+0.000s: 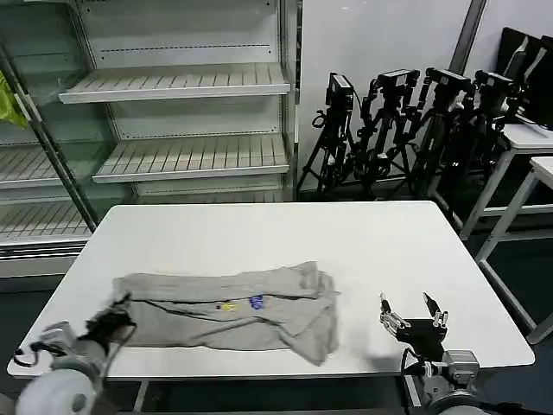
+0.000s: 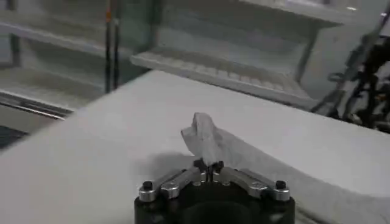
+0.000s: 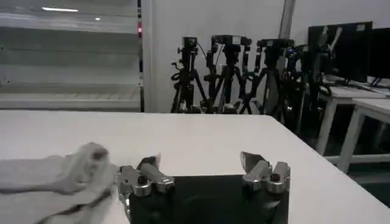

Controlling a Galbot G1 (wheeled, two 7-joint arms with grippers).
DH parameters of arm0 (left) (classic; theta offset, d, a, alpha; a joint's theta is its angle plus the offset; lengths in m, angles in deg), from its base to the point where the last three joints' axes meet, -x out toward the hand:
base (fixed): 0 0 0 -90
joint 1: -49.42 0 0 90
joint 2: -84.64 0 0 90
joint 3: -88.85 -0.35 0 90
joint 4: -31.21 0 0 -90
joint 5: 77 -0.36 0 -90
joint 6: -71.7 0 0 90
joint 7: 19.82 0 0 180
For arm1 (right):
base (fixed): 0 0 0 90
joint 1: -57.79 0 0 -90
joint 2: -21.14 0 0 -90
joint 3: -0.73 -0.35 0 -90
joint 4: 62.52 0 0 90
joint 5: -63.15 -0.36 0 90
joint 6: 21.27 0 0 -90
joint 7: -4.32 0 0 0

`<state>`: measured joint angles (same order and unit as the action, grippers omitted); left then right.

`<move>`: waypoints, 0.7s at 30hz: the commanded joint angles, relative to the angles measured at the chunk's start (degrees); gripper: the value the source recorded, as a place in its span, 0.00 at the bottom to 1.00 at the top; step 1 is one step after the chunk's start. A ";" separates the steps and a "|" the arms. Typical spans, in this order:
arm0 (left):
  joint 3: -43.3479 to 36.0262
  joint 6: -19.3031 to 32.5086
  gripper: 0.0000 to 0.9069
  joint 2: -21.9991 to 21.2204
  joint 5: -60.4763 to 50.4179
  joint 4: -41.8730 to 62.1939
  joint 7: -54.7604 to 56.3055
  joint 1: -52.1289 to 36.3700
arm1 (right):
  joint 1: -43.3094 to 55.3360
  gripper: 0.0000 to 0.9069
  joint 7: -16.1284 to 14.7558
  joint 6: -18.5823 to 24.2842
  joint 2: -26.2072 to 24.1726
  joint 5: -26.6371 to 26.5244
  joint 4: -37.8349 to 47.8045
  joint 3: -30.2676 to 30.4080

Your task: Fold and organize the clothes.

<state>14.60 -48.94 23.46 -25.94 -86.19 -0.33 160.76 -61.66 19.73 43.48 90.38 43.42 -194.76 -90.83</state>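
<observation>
The light grey shirt (image 1: 233, 313) lies crumpled and partly folded along the near half of the white table (image 1: 276, 238), its small coloured print facing up. My left gripper (image 1: 119, 313) sits at the shirt's left end, shut on a pinch of the fabric; in the left wrist view the cloth (image 2: 210, 143) rises in a peak from between the closed fingertips of the left gripper (image 2: 208, 165). To the right of the shirt, near the table's front edge, my right gripper (image 1: 410, 309) stands open with nothing between its fingers. Its wrist view shows the right gripper (image 3: 200, 163) apart from the bunched shirt end (image 3: 67, 179).
Metal shelving (image 1: 181, 121) stands behind the table on the left. A row of black tripods with cameras (image 1: 406, 130) lines the back right. A second white table (image 1: 527, 164) stands at the far right. A yellow-green cloth (image 1: 9, 102) hangs at the far left edge.
</observation>
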 commanded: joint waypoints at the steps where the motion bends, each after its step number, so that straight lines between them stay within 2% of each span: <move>1: 11.06 -2.41 0.04 7.21 17.01 -3.33 0.61 0.84 | -0.01 1.00 0.02 -0.02 0.01 -0.18 -0.16 -0.10; 6: 5.40 -2.43 0.04 2.66 24.70 -12.45 1.60 1.74 | -0.34 1.00 0.04 -0.09 0.09 -0.17 -0.34 -0.15; 11: -2.89 -2.00 0.04 -2.82 35.91 -15.66 2.75 -0.40 | -0.94 1.00 0.04 -0.06 0.53 0.01 -0.26 -0.23; 21: -20.57 -0.04 0.04 -13.25 32.88 -11.40 3.61 -11.07 | -1.63 1.00 0.03 0.07 2.06 1.07 0.48 0.53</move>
<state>7.26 -49.50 18.07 1.71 -96.70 2.34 156.72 -63.15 19.78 43.51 91.94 44.20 -194.36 -90.52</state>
